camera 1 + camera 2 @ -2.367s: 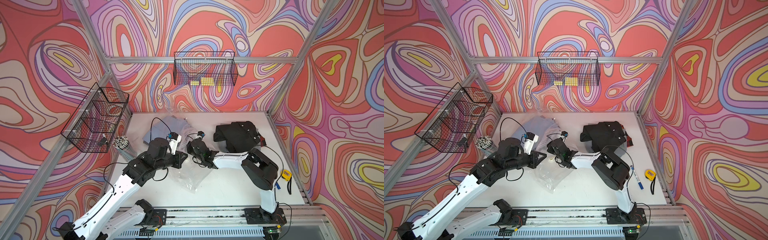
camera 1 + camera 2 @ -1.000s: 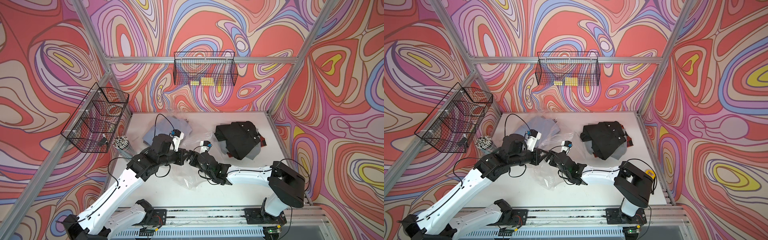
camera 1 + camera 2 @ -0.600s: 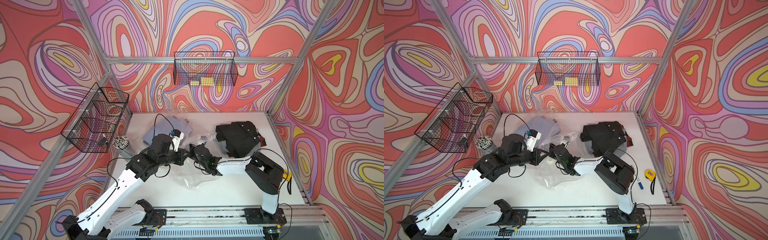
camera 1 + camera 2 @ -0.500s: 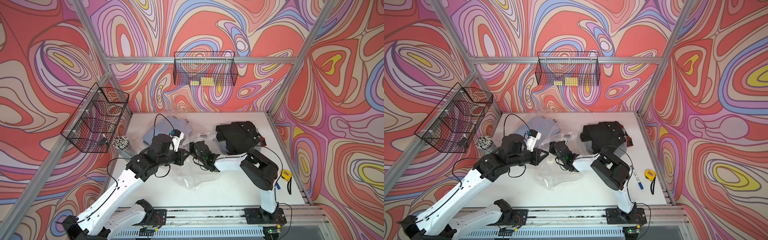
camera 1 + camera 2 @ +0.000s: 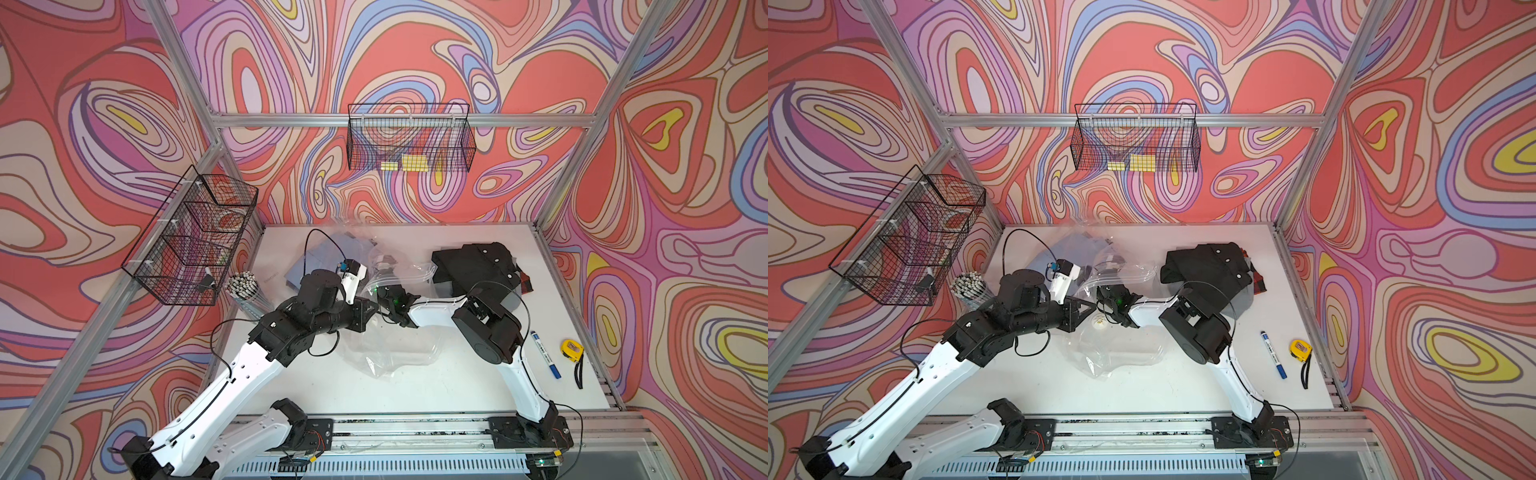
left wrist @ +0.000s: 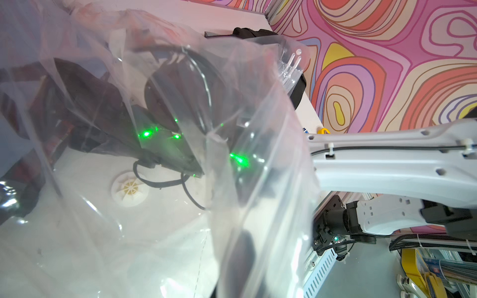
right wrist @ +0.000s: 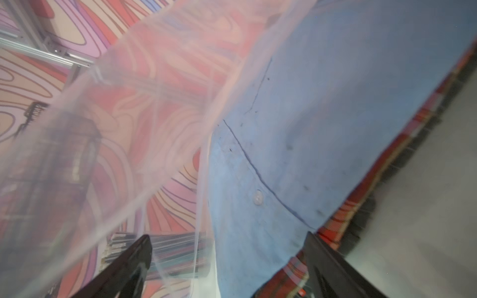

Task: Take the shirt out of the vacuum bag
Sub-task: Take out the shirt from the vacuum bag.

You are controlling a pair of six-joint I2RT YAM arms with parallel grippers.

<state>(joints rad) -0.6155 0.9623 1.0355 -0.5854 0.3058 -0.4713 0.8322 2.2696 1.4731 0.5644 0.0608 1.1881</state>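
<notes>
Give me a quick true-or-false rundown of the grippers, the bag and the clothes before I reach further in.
1. The right gripper is open. True.
2. The left gripper is open and clear of the bag. False: it is shut, seemingly pinching the bag's plastic.
3. The blue shirt lies right ahead of the right gripper. True.
4. The black clothes sit in the wall basket. False: they lie on the table, towards the back on the robot's right.
5. A marker and a tape measure lie on the table. True.
</notes>
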